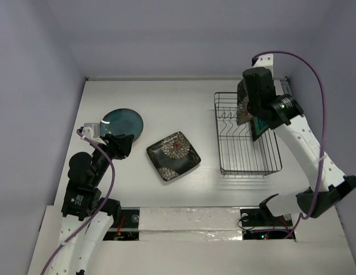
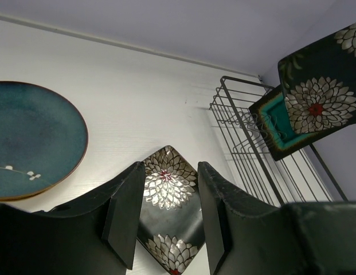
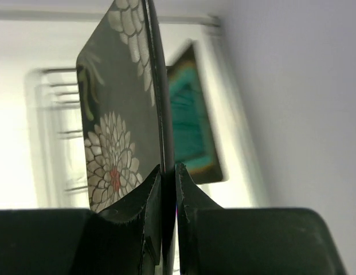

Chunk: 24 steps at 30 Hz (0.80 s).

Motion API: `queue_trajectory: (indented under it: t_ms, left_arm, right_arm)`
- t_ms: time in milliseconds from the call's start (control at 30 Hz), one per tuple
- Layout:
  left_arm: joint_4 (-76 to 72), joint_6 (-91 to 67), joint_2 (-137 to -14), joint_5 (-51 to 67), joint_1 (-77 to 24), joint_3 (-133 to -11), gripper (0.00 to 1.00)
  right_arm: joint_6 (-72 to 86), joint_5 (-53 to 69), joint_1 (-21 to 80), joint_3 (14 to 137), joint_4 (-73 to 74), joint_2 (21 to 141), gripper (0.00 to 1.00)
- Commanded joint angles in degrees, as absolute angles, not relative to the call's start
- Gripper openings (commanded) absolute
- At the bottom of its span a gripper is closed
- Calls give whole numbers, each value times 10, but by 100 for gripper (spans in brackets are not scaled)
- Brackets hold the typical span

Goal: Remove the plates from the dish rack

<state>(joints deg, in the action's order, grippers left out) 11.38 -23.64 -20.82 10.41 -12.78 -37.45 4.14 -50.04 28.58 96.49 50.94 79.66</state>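
Note:
My right gripper (image 3: 168, 172) is shut on the edge of a dark square white-flowered plate (image 3: 114, 114) and holds it upright above the wire dish rack (image 1: 246, 154). In the top view this gripper (image 1: 249, 107) is over the rack's far end. A square teal dark-rimmed plate (image 1: 259, 125) stands in the rack just behind it. A second dark flowered plate (image 1: 173, 156) lies flat on the table. A round teal plate (image 1: 123, 123) lies at the left. My left gripper (image 1: 118, 146) is open and empty beside the round plate. No tan plate shows.
The white table ends in walls at the back and on both sides. The rack (image 2: 263, 166) stands close to the right wall. The flat flowered plate (image 2: 169, 212) lies between my left fingers' line of sight and the rack.

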Motion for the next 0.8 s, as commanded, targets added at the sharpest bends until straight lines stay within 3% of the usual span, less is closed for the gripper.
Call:
queue_trajectory:
  t_ms: [0,167,367,767]
  left_arm:
    - [84,-236,-214,109,-131,-380,39]
    - [84,-236,-217,106,-126,-380,39]
    - [84,-235,-222,109,-120,-380,39]
    - [83,-236,-229,113,-115,-378,40]
  right_arm:
    - [85,-380,314,946,402,728,0]
    - [154,-102,340,796,197,683,0]
    - [260,68,382,684,20,703,0]
    - [349,144,414,600,-135,819,0]
